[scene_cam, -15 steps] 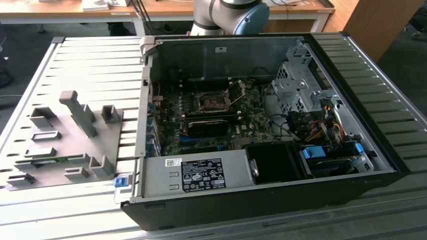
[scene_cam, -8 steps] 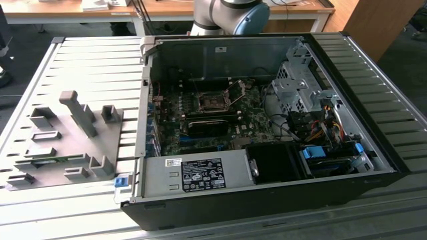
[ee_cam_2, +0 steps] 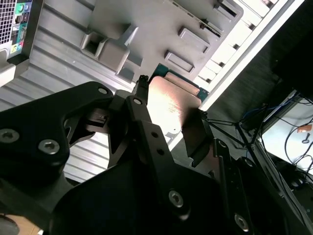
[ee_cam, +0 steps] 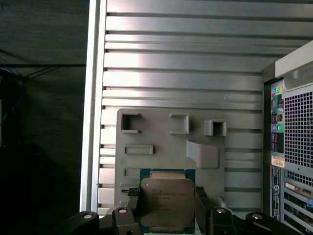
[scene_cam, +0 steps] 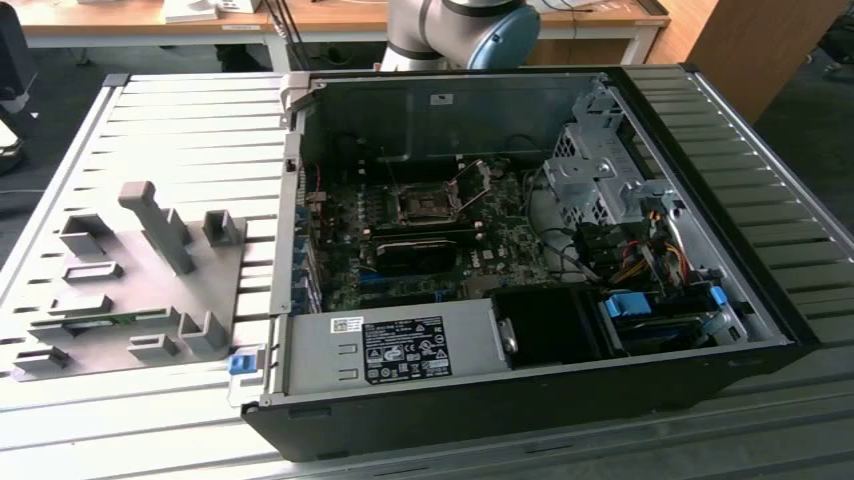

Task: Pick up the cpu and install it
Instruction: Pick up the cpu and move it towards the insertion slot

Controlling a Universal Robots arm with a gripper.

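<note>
In both wrist views my gripper (ee_cam: pixel 167 208) is shut on the cpu (ee_cam: pixel 166 200), one dark finger on each side edge. The first wrist view shows its silvery-grey top with a green rim. Its tan underside shows in the second wrist view, where the cpu (ee_cam_2: pixel 171 105) sits between the gripper (ee_cam_2: pixel 171 100) fingers (ee_cam_2: pixel 142 115). The chip hangs well above the grey fixture tray (ee_cam: pixel 171 142). In the exterior view the open computer case (scene_cam: pixel 534 390) shows the motherboard (scene_cam: pixel 347 275) with its dark square socket (scene_cam: pixel 424 205), whose frame stands open.
The grey fixture tray (scene_cam: pixel 127 290), with upright posts and pockets, lies on the slatted metal table (scene_cam: pixel 174 130) at the exterior view's left. Inside the case sit a power supply (scene_cam: pixel 400 350), a drive cage (scene_cam: pixel 601 170) and cable bundles (scene_cam: pixel 647 250). The arm's base (scene_cam: pixel 461 30) stands behind the case.
</note>
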